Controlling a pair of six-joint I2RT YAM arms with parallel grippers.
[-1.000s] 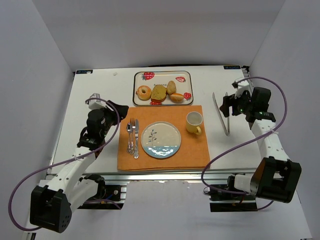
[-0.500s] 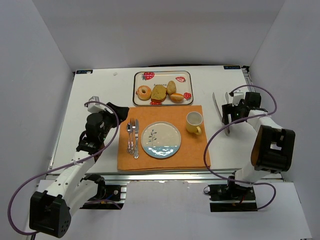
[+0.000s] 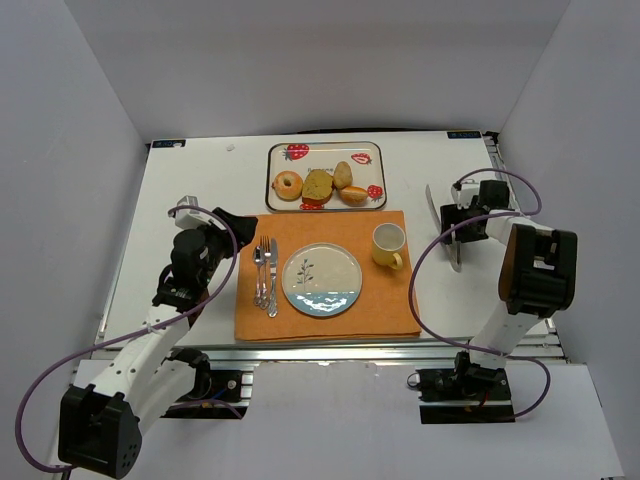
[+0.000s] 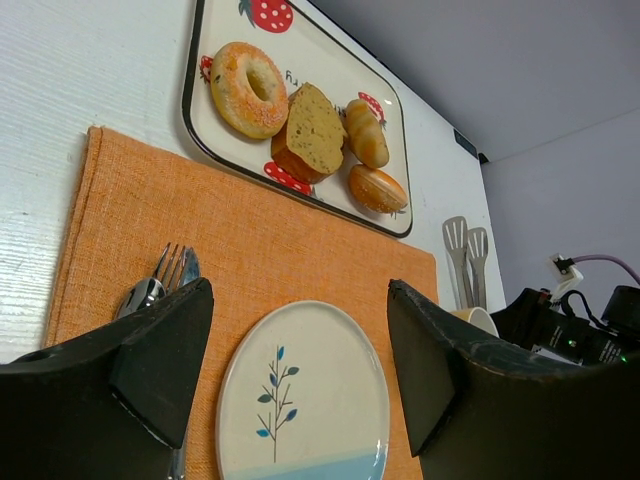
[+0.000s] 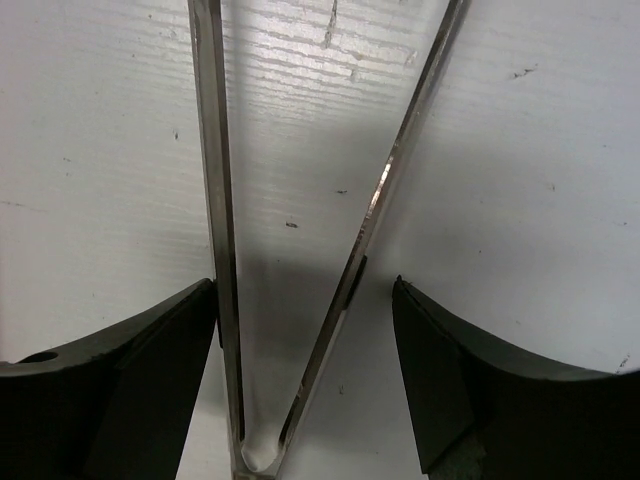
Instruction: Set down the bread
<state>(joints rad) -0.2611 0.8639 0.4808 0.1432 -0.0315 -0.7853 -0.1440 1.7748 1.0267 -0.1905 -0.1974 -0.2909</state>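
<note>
White table (image 3: 190, 180) — left end effector (image 4: 300, 370) spread, right end effector (image 5: 305, 370) spread astride tongs (image 5: 213, 200)

Bright, even overhead light; soft shadows; glint on tongs (image 5: 383, 185).

Between my black fingers (image 4: 160, 360) I am seeing an orange placemat (image 4: 300, 250). The plate (image 4: 310, 400) is showing cream with a blue sprig and pale blue band. The tray (image 4: 325, 65) is wearing red strawberries on white, dark-rimmed. The bread (image 4: 312, 130) is looking golden brown; the mug (image 3: 388, 243) yellow.
</note>
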